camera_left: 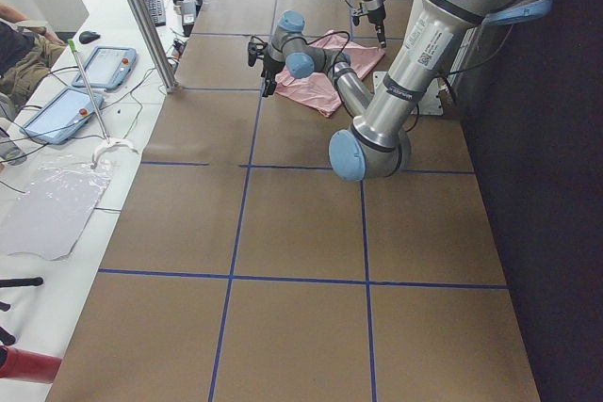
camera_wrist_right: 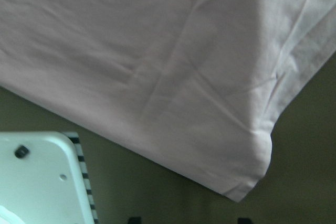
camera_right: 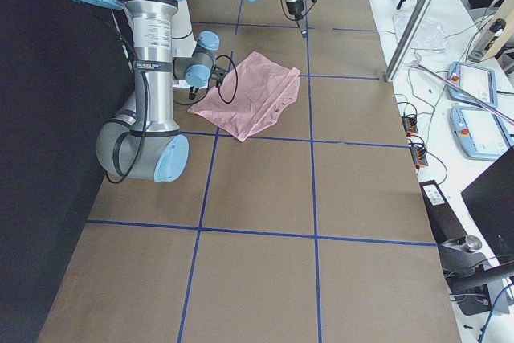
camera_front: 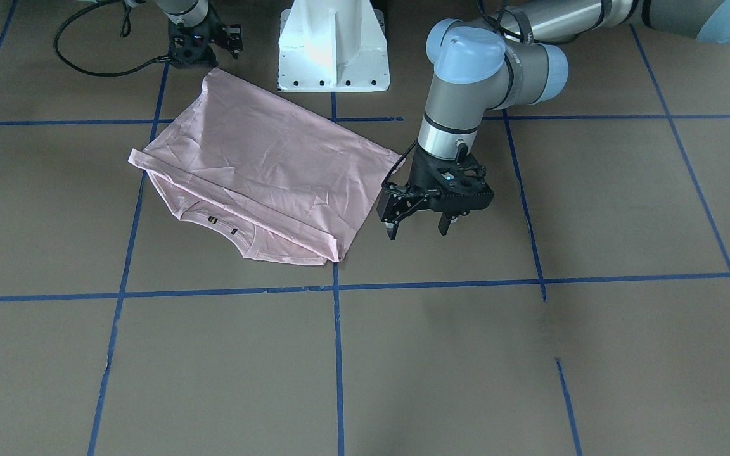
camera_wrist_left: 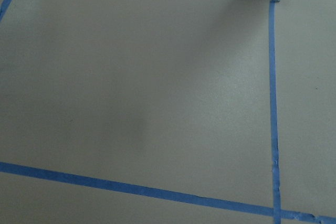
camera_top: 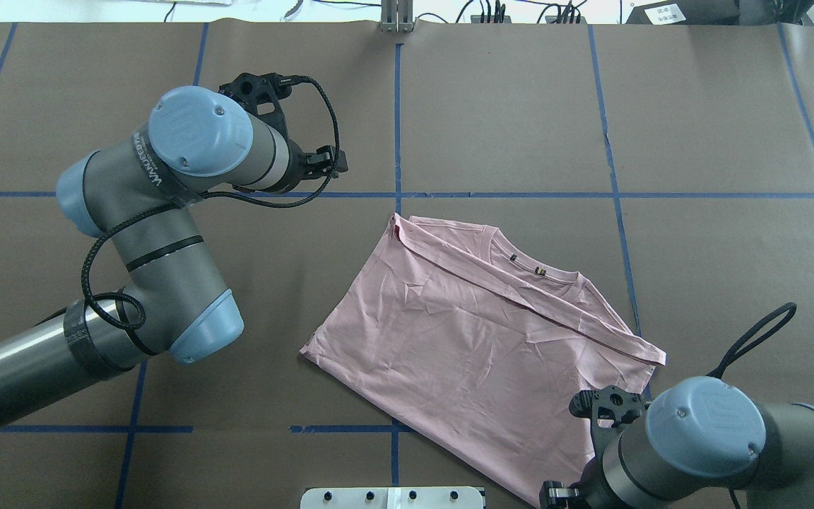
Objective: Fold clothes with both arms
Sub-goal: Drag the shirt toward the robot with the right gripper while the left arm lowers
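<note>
Jaws apart and empty, left gripper (camera_front: pixel 418 228) and right gripper (camera_front: pixel 197 57) flank the half-folded pink T-shirt (camera_front: pixel 257 164), seemingly ready for another fold.

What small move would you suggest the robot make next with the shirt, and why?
Probably slide the left gripper across to the nearest corner of the T-shirt. It hangs open over bare table, beside the cloth, while the right gripper sits open over another corner.
</note>
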{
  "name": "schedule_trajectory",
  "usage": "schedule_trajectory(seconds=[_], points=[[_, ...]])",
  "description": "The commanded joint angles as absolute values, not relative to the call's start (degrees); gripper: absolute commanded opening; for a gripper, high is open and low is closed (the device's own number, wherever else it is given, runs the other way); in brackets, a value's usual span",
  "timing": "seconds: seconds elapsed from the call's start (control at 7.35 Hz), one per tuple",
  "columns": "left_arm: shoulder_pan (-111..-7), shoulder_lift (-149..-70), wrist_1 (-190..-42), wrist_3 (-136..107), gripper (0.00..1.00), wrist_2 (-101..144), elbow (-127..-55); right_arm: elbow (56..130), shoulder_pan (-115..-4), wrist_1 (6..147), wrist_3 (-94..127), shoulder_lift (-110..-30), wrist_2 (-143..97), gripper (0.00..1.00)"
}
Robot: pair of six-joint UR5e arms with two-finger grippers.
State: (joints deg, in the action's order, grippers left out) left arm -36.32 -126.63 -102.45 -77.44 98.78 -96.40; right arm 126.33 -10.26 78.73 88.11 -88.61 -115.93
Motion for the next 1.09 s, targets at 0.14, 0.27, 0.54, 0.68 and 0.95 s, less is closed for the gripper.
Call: schedule_trajectory(seconds=[0.14, 0.27, 0.54, 0.68, 0.95], points=[[-28.2, -124.4, -94.6, -91.4, 1.00, 98.9, -100.6, 126.7, -23.4, 73.6, 88.1, -85.6, -115.3, 1.00], [-25.1, -123.8, -90.5, -95.3, 1.00, 98.1, -102.5, 126.6, -26.0, 73.6, 88.2, -84.2, -115.1, 1.00], [-18.8, -121.4, -88.7, -103.1, 1.00, 95.0, -103.5, 126.5, -27.0, 73.6, 88.2, -83.8, -112.2, 1.00], [-17.7, -121.0, -88.8, -103.7, 1.00, 94.7, -103.5, 126.5, -27.1, 73.6, 88.2, -83.8, -111.6, 1.00], [-17.6, -121.2, -88.9, -103.2, 1.00, 94.8, -102.9, 126.5, -27.2, 73.6, 88.2, -83.8, -111.5, 1.00]])
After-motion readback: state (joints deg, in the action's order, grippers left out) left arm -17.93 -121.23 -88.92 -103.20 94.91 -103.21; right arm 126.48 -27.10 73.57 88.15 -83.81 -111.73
